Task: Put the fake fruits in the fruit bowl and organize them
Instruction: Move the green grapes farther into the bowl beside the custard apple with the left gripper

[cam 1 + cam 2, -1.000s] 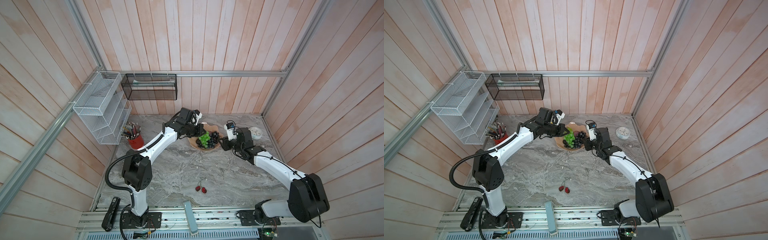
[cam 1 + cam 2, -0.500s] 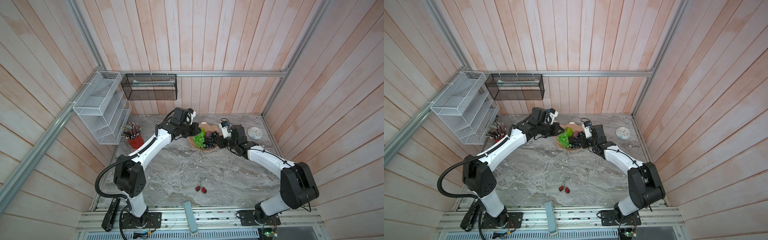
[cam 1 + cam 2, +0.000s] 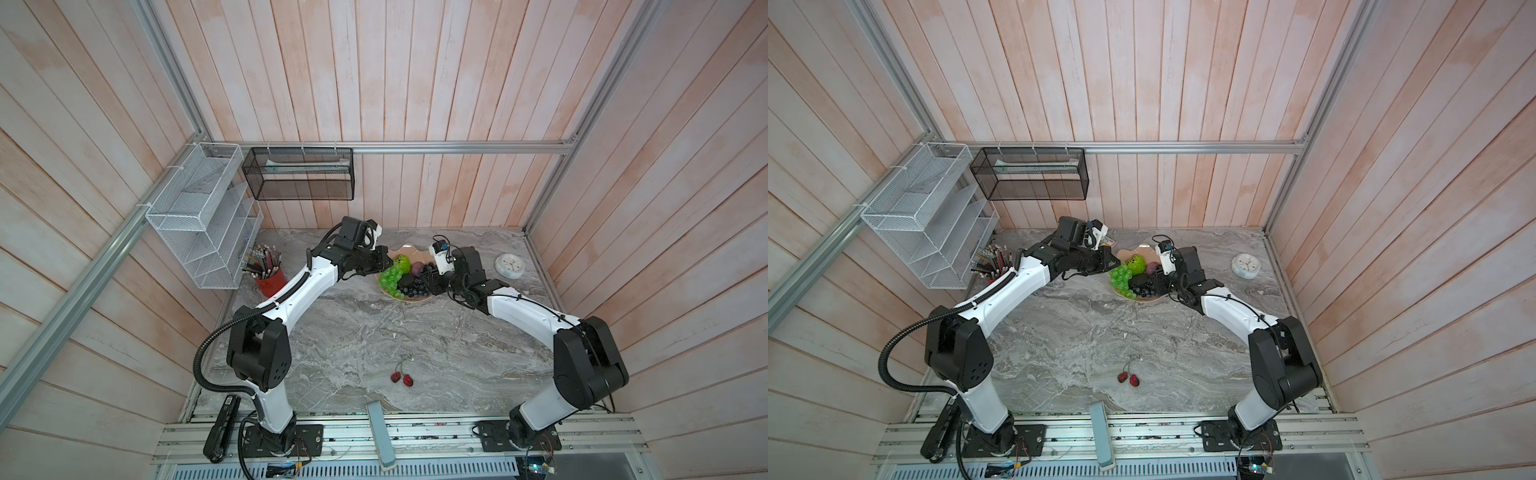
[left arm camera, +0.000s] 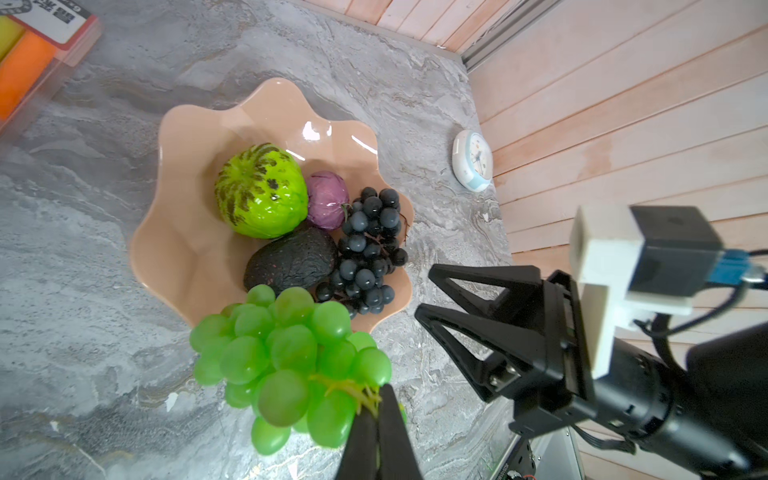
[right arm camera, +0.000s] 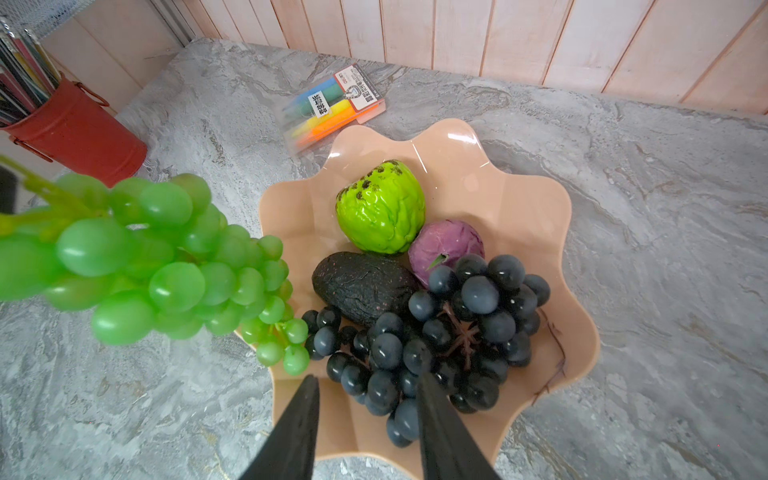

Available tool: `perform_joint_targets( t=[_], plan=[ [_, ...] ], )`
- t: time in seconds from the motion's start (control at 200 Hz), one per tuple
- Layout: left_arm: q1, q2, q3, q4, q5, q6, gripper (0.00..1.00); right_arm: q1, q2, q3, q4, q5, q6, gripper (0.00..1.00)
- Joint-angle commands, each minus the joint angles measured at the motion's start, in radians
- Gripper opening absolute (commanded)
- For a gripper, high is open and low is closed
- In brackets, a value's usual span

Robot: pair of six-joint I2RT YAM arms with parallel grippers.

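Pinching green grape bunch, left end effector

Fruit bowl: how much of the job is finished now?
Done: lime-green ball, purple ball, avocado and dark grapes lie in the fruit bowl. In hand: left end effector grips the green grapes by the stem. Remaining: cherry pair on the table.
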State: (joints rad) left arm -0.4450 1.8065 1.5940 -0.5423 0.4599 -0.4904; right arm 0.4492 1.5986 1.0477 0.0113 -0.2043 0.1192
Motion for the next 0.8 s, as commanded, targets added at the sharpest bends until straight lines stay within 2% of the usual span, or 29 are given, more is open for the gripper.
perform_joint_targets(
  t=[0.0, 0.465, 0.795],
  plan=[
    [0.021, 0.035, 0.004, 0.037, 0.008, 0.01, 0.0, 0.006, 0.024, 0.02, 0.019, -0.008, -0.013, 0.4],
    [0.068, 0.249, 0.211, 0.007, 0.029, 0.035, 0.0, 0.017, -0.013, -0.009, 0.017, -0.015, -0.013, 0.4],
    [0.075, 0.342, 0.284, 0.034, 0.042, 0.031, 0.1, 0.019, -0.006, -0.018, 0.021, -0.03, -0.006, 0.4]
  ],
)
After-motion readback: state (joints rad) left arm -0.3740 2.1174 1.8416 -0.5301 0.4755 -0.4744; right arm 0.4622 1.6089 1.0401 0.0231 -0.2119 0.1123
